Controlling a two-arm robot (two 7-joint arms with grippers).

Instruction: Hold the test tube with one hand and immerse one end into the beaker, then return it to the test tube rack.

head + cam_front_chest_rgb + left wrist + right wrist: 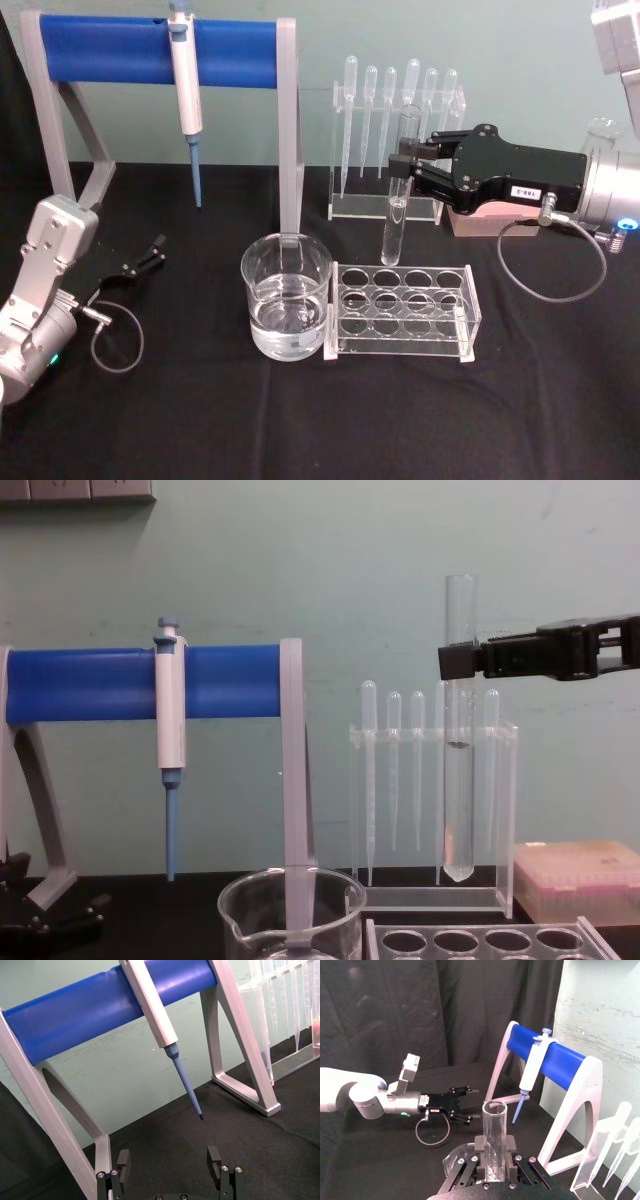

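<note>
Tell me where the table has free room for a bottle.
Free: the table in front of the beaker and the test tube rack, and between the beaker and the left gripper. Crowded: behind the rack, where the right gripper holds the test tube.

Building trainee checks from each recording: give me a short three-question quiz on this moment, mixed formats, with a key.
1. True or false: the test tube stands in the test tube rack.
2. Which gripper grips the tube? A) left B) right C) neither
3. Fill in: the beaker holds clear ____.
Key: 1 false, it is held upright, clear of the rack. 2 B: the right gripper is shut on it; the left gripper rests open at far left. 3 liquid.
</note>
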